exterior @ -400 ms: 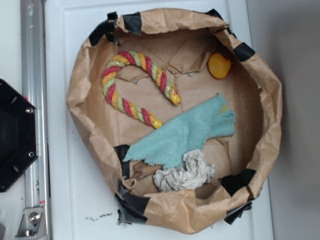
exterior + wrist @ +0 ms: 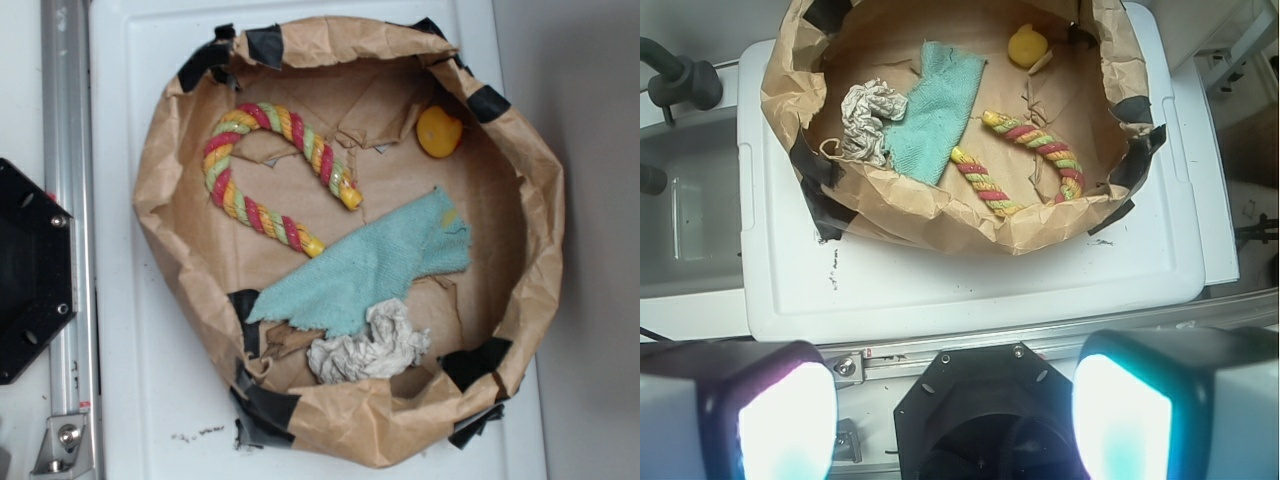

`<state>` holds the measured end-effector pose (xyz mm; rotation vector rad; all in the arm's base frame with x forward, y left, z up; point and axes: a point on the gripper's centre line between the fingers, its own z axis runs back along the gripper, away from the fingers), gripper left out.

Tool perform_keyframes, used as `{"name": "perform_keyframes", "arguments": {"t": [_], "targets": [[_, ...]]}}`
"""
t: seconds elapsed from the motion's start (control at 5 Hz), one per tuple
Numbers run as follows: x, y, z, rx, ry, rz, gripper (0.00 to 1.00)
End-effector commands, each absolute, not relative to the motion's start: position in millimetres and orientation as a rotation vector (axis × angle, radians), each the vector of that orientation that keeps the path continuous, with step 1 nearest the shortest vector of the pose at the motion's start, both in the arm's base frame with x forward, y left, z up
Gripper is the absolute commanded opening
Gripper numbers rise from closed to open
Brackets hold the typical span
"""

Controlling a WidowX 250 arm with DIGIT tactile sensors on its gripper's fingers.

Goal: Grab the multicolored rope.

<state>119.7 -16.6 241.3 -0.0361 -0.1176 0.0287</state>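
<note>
Right now the gripper [image 2: 955, 420] waits spread wide and empty, high above the desk, because the multicolored rope [image 2: 268, 175] lies bent inside the brown paper bowl [image 2: 540, 190], beside the teal cloth [image 2: 375, 265].

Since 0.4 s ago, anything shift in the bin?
No visible change. The multicolored rope, teal cloth, crumpled paper and yellow piece lie where they were in the paper bin. The pincer is open, far from the rope.
</note>
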Motion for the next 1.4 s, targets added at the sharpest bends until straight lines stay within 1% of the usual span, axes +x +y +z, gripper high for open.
{"name": "perform_keyframes", "arguments": {"t": [0.0, 0.2, 0.4, 0.6, 0.8, 1.0, 1.2], "targets": [[219, 35, 206, -0.023, -0.174, 0.041, 1.00], [270, 43, 175, -0.056, -0.176, -0.027, 1.00], [276, 20, 121, -0.044, -0.088, -0.266, 1.00], [258, -11, 70, -0.055, 0.015, -0.376, 1.00], [237, -20, 37, -0.114, 0.065, -0.383, 1.00], [219, -28, 8, -0.056, 0.113, -0.390, 1.00], [219, -28, -2, -0.099, 0.133, -0.353, 1.00]]}}
